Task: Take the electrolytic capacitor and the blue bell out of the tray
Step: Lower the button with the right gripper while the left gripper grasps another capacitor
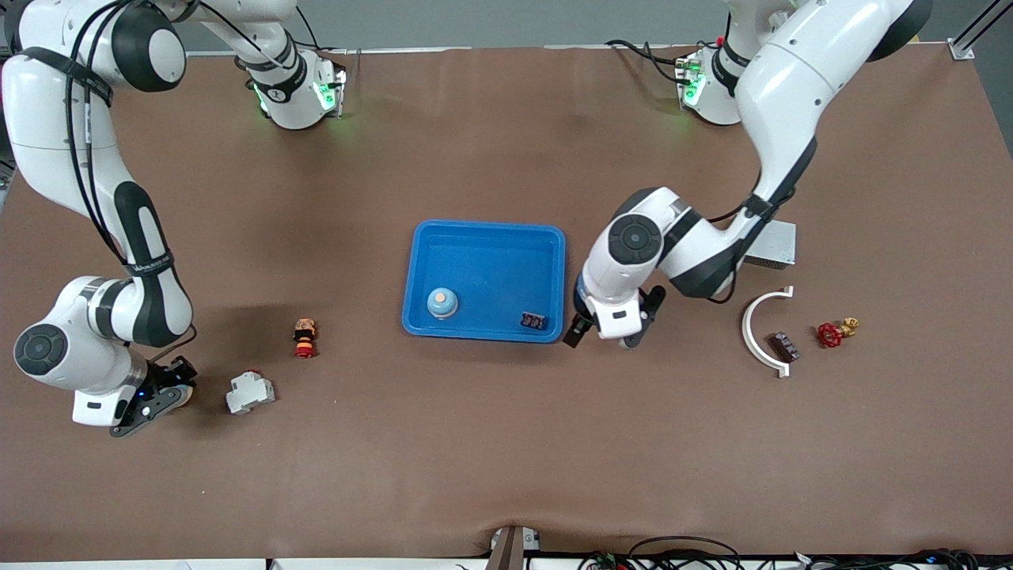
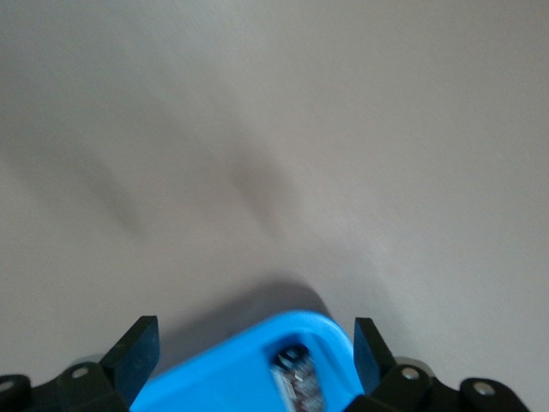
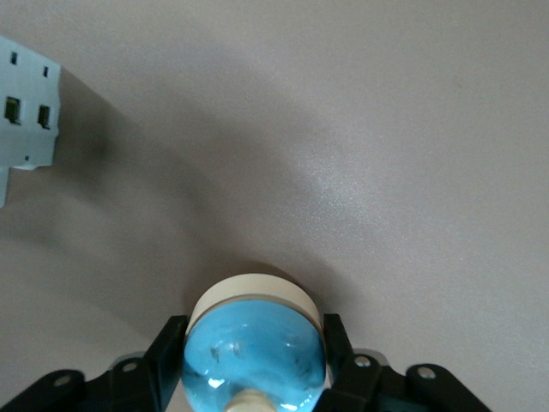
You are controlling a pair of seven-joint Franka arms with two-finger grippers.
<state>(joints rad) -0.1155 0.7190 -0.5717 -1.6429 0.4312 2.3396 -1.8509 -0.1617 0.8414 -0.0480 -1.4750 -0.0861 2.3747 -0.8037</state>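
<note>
A blue tray (image 1: pixel 484 235) sits mid-table. In it are a blue bell with an orange button (image 1: pixel 442 302) and a small dark capacitor (image 1: pixel 533 321). My left gripper (image 1: pixel 601 341) is open and empty, well above the table beside the tray's corner toward the left arm's end. The left wrist view shows that gripper (image 2: pixel 255 343) with the tray corner (image 2: pixel 223 378) and the capacitor (image 2: pixel 296 378) between its spread fingers. My right gripper (image 1: pixel 170 396) is down at the table at the right arm's end. In the right wrist view it (image 3: pixel 255 343) is opening around a second blue bell with a cream base (image 3: pixel 255 348).
A white breaker (image 1: pixel 251 392) lies beside the right gripper and shows in the right wrist view (image 3: pixel 26 112). A red-orange part (image 1: pixel 305 338) stands nearby. Toward the left arm's end are a white arc (image 1: pixel 756 332), a dark block (image 1: pixel 784 346), a red valve (image 1: pixel 831 334) and a grey box (image 1: pixel 772 244).
</note>
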